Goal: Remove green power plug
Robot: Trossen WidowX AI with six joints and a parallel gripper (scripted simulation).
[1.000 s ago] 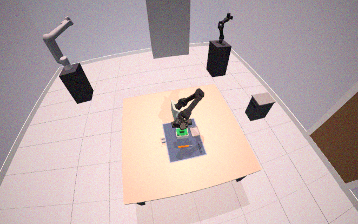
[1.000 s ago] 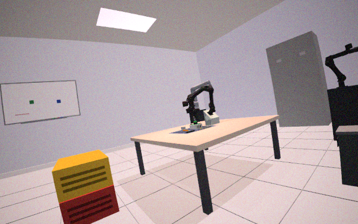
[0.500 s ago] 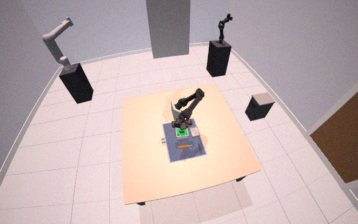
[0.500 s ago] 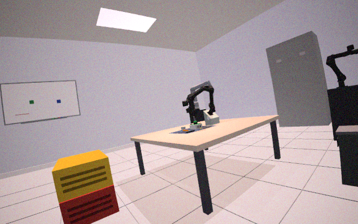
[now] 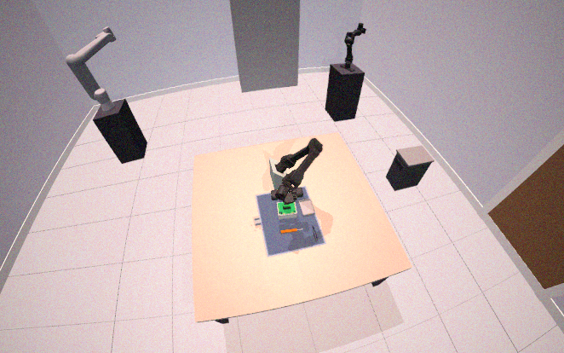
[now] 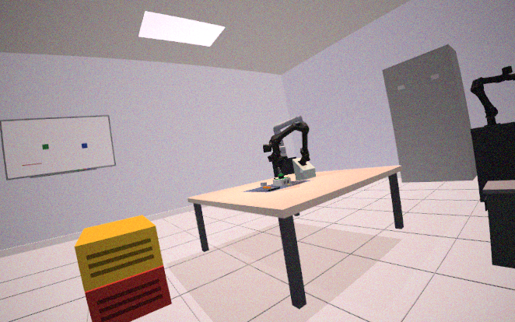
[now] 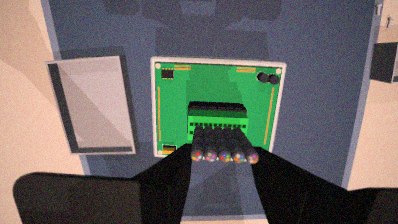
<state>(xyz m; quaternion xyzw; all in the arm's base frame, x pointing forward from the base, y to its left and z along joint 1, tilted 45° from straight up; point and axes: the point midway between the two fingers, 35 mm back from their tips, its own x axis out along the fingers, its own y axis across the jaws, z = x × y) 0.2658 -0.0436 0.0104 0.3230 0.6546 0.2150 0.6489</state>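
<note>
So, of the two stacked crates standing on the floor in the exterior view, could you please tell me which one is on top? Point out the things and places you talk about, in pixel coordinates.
The yellow one point(image 6: 117, 250); the red one point(image 6: 129, 298) sits directly beneath it, nearer the floor.

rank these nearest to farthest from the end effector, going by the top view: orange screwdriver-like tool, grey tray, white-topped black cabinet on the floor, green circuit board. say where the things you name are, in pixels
1. Green circuit board point(image 5: 292, 211) point(image 7: 215, 85): directly below the end effector point(image 7: 221, 152).
2. Shallow grey tray point(image 5: 307, 208) point(image 7: 100, 105): right of the board in the top view.
3. Orange tool point(image 5: 289, 230): on the blue mat, beyond the board.
4. White-topped black cabinet point(image 5: 408, 175): on the floor, far right.
</note>
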